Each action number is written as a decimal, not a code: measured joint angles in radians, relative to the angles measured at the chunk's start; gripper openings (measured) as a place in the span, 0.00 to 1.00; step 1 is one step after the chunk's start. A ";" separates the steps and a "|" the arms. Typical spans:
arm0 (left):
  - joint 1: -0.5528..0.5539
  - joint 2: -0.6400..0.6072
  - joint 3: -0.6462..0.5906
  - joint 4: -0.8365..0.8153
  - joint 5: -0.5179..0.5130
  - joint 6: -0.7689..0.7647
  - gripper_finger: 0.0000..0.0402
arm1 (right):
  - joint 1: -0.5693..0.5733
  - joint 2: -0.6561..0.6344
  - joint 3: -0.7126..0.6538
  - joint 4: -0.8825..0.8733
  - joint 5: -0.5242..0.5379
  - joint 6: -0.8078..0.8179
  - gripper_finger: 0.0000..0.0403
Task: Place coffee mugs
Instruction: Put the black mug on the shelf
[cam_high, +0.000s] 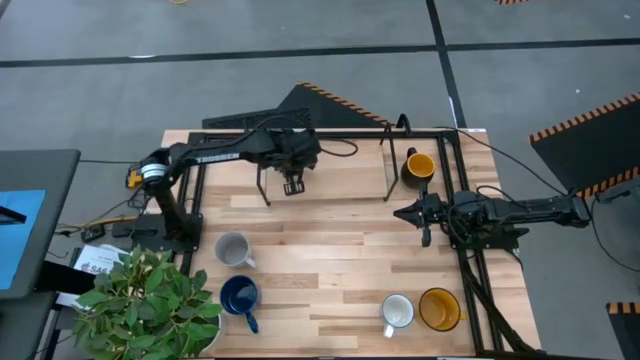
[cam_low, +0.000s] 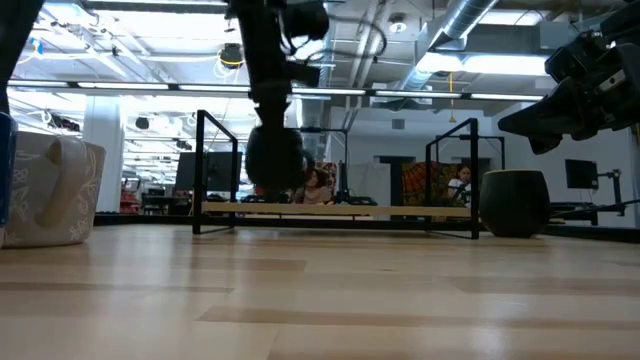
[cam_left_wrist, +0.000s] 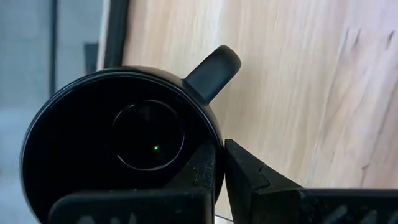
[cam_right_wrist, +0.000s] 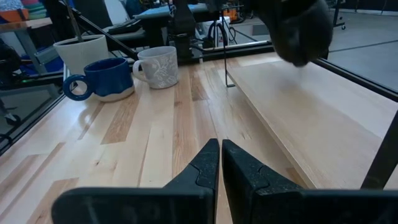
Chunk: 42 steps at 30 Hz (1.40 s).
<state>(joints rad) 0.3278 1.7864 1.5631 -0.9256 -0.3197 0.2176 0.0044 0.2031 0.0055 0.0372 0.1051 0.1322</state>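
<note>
— Where do you have the black mug (cam_left_wrist: 118, 146)?
— Your left gripper (cam_high: 293, 185) pinches its rim, raised above the shelf (cam_high: 330, 170).
— The right gripper (cam_high: 408, 213)?
— Pressed together, beside the yellow mug (cam_high: 419, 166).

Open-plan lab, exposed ceiling ducts (cam_low: 470, 20), hazard-taped floor (cam_high: 585, 125), seated people (cam_low: 318, 185)

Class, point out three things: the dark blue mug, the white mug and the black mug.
dark blue mug (cam_high: 239, 294), high view, its inside.
white mug (cam_high: 398, 312), high view, its inside.
black mug (cam_left_wrist: 99, 149), left wrist view, its dark inside.
</note>
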 joint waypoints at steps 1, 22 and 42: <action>0.013 0.010 0.000 -0.004 0.012 -0.001 0.00 | 0.000 0.000 0.000 0.000 0.000 0.000 0.12; 0.134 0.031 0.000 -0.024 0.099 -0.150 0.00 | 0.000 0.000 0.000 0.000 0.000 0.000 0.12; 0.138 -0.010 -0.001 0.005 0.242 -0.313 0.00 | 0.000 0.000 0.000 0.000 0.000 0.000 0.12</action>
<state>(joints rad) 0.4660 1.7762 1.5620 -0.9201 -0.0775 -0.0949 0.0042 0.2031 0.0058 0.0375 0.1051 0.1322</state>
